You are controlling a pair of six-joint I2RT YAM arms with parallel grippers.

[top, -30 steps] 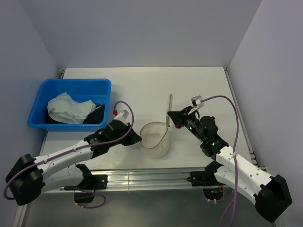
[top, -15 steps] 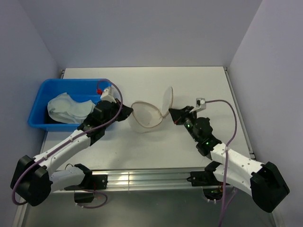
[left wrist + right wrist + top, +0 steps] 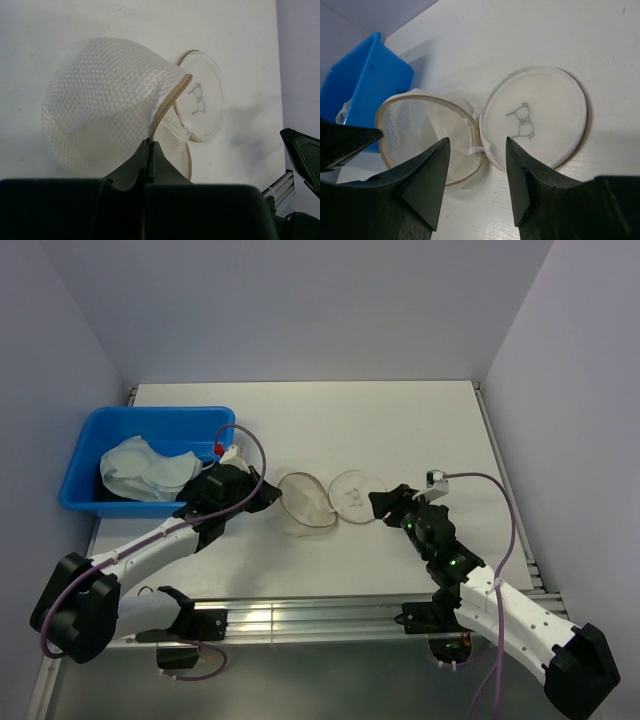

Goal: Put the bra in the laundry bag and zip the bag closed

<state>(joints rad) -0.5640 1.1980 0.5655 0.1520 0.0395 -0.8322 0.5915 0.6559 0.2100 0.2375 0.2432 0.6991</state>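
Mesh laundry bag lies open on worktop, left claw pinching its tan rim, right claw wide, empty; bra sits leftward in blue tub, nearest left arm.

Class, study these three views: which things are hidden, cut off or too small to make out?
- Top view: black cloth in the blue plastic tub, mostly covered by the pale fabric bra.
- Left wrist view: lower part of the round white mesh laundry bag, hidden by the left claw, shut on its rim.
- Right wrist view: tub cut off by the left edge.
- Bag's zip pull: too small in every view.
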